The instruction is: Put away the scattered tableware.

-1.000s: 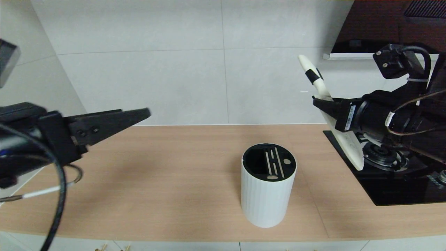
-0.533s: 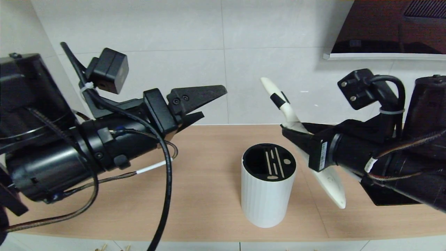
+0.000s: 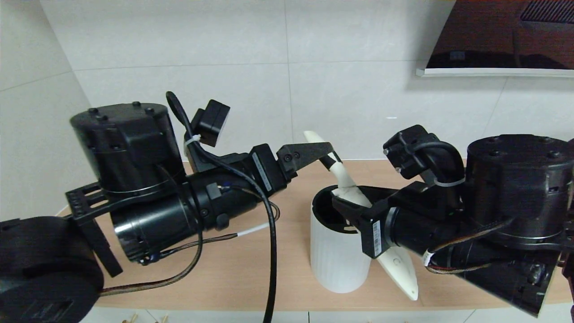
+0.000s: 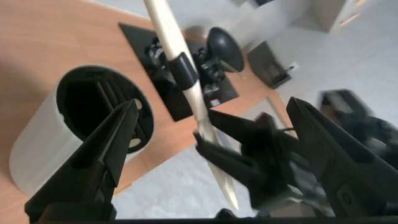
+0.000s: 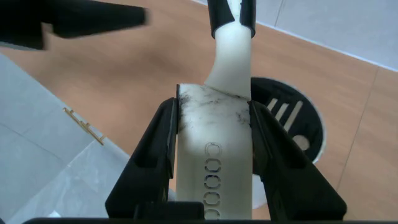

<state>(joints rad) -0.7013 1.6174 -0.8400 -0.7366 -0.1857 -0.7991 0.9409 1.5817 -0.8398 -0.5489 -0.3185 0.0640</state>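
White knife (image 3: pixel 399 271) is clamped by the blade in the right tool (image 3: pixel 345 202), just right of centre in the head view. The blade slants down to the lower right, and the handle pokes up over the black top of the ribbed white holder (image 3: pixel 334 260) on the wooden desk (image 3: pixel 251 269). Left tool (image 4: pixel 212 104) is spread wide, one finger either side of the handle's black band.

Right gripper (image 3: pixel 345 200) brought knife (image 3: pixel 343 178) over holder (image 3: pixel 336 264).

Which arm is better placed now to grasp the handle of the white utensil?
Left: the left gripper is open astride the black-banded handle of the white flat-bladed utensil; the right gripper is shut on its wide part.
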